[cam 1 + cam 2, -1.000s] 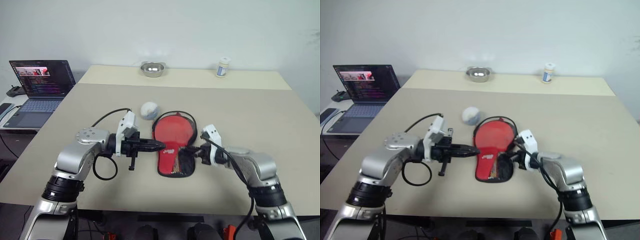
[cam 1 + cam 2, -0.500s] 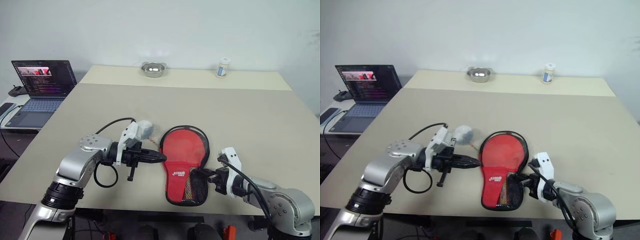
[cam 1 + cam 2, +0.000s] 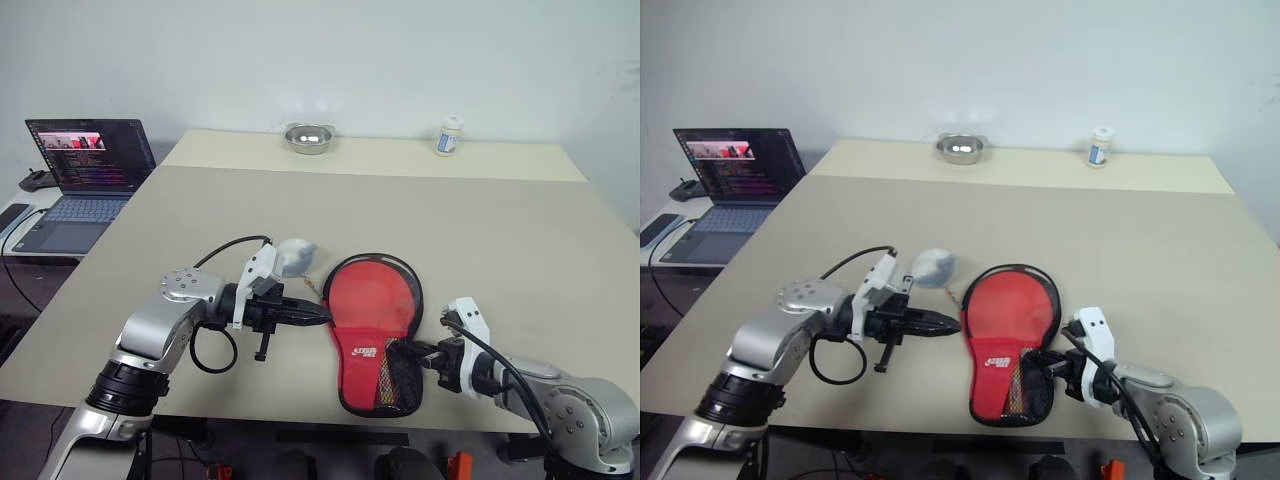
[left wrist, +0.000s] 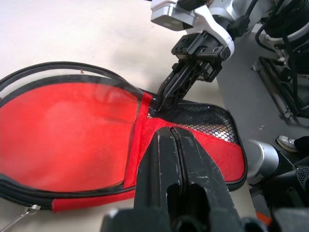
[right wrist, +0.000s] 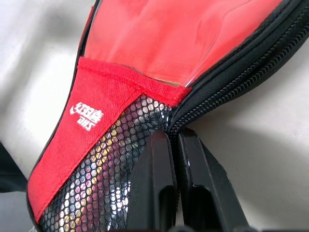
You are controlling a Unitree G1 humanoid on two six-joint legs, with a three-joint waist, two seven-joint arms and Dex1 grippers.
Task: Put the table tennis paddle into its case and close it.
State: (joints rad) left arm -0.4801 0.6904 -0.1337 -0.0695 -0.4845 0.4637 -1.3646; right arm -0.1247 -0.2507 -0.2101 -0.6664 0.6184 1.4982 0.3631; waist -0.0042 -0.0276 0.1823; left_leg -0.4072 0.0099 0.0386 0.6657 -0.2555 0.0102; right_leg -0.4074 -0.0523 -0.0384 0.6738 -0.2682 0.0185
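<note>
Now my right gripper (image 5: 172, 145) is pinched on the zipper edge of the case (image 3: 375, 305), beside the mesh; my left gripper (image 3: 318, 312), fingers together, touches its other rim. I should pull gently along the zipper. Through the mesh, the paddle's handle (image 5: 104, 169) seems inside.

Case (image 3: 372, 310): red w/ white logo, black mesh, black rim.

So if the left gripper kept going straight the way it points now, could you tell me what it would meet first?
Most likely the case. The left gripper, shut, points across the table at the case's near rim, almost touching it; whether it touches, I cannot tell.
</note>
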